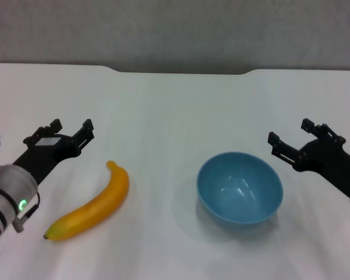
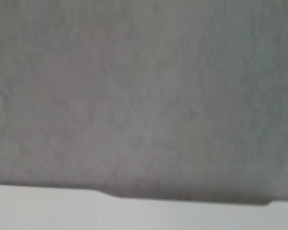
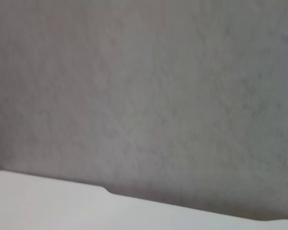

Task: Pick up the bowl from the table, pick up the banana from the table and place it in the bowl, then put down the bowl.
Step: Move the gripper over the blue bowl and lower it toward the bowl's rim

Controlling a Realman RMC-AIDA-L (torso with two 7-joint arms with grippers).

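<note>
We see the glossy light-blue bowl (image 1: 240, 188) upright right of centre on the white worktop (image 1: 175, 105), the yellow banana (image 1: 92, 206) apart toward the near-left corner. Left end effector (image 1: 73, 125) and right end effector (image 1: 290, 133) are spread, holding nothing.

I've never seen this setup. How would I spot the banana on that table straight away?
Start with the big white table with a shallow notch in its far edge. On its near left part, beside the robot's left claw, lies the banana, flat and untouched. It is long, curved and yellow-orange, unlike the round light-blue bowl standing apart to its right.
</note>
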